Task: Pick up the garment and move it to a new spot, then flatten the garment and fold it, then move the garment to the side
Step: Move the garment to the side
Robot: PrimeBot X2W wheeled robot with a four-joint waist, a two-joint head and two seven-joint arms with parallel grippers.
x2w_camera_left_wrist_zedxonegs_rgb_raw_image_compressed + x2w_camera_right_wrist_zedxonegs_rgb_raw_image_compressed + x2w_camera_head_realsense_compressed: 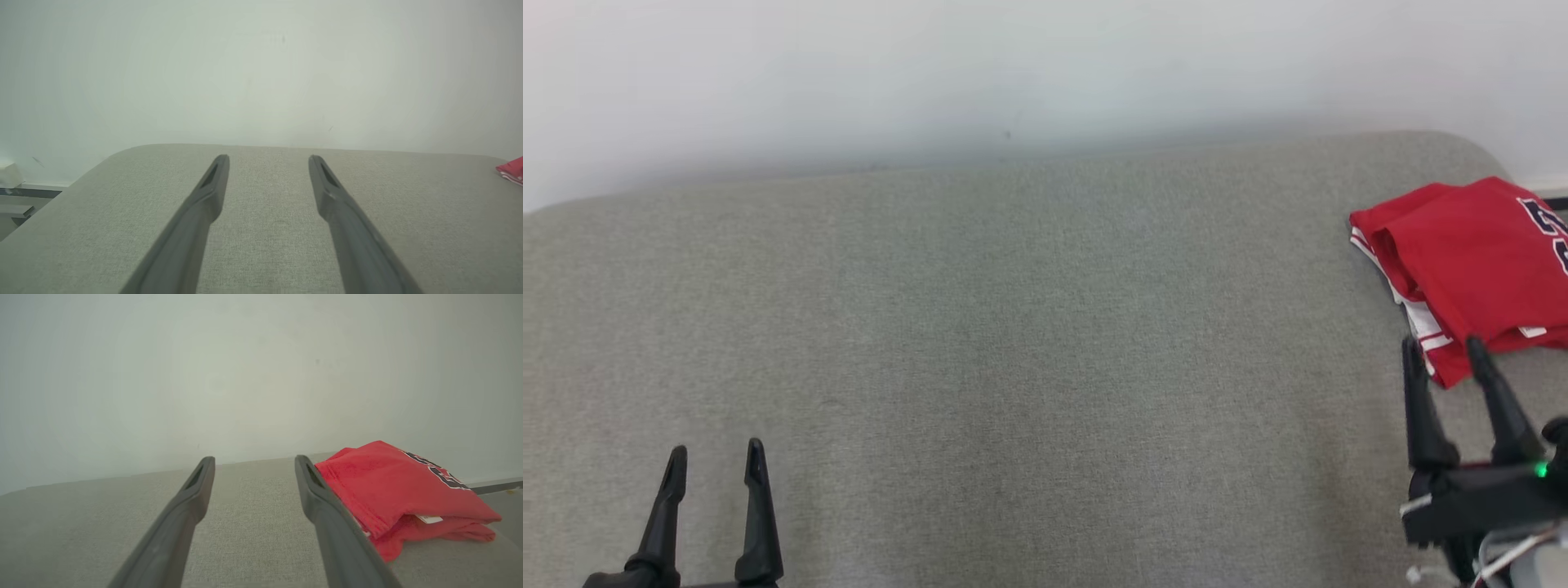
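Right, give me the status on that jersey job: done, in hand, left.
Done: the garment lies folded in a compact stack at the right end of the grey surface, so folding and moving aside look finished. In hand: nothing; the left gripper and right gripper are both open and empty, the right one by the stack's near edge. Left: apparently nothing.

Navy numbers [445, 478] on the garment [1470, 261] are too cropped to read.
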